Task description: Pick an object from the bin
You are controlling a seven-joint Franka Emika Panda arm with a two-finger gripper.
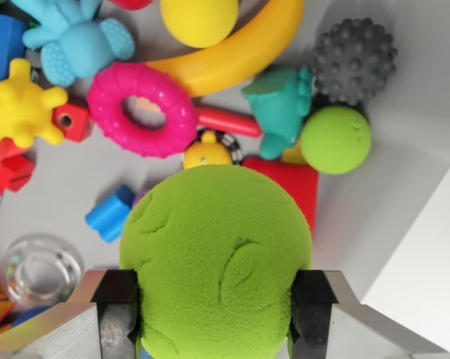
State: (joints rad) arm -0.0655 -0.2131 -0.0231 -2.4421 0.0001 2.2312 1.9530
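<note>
A large fuzzy green ball (216,262) fills the lower middle of the wrist view, held between my gripper (216,314) fingers, whose black pads (119,310) press on its left and right sides. It hangs above the bin floor (60,187), which looks far below. Beneath it lie toys: a pink ribbed ring (141,109), a smaller green ball (336,139), a teal figure (282,108), a red block (294,183) partly hidden by the held ball.
Also in the bin are a yellow banana shape (240,52), yellow ball (199,19), dark grey spiky ball (354,60), light blue toy (74,39), yellow knobbly toy (19,105), small blue piece (110,213) and clear ring (39,271). A white bin wall (427,277) rises at right.
</note>
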